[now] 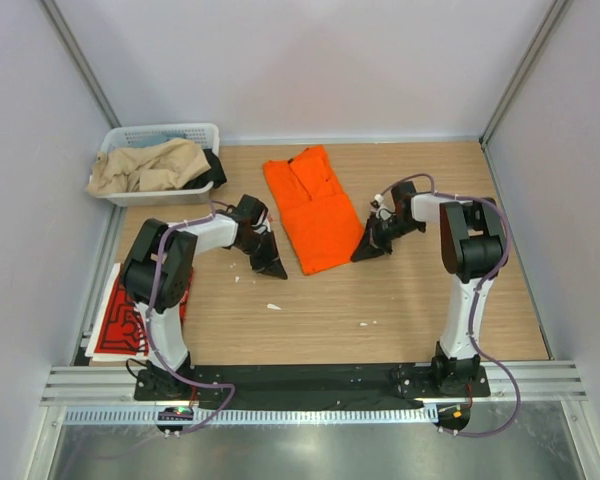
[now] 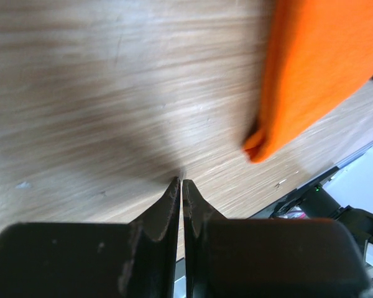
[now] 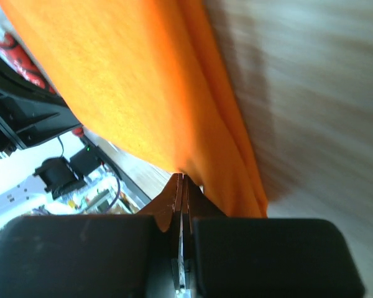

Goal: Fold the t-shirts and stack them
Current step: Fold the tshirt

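The orange t-shirt lies folded into a long strip on the wooden table's middle. It also shows in the left wrist view and in the right wrist view. The white t-shirt with a red-and-black print lies flat at the left edge, partly under the left arm. My left gripper is shut and empty over bare wood, just left of the orange shirt's near corner. My right gripper is shut, its tips against the shirt's near right edge; no cloth shows between the jaws.
A white slatted basket at the back left holds beige and dark cloth. Small white scraps lie on the wood near the front. Grey walls close in the table on three sides.
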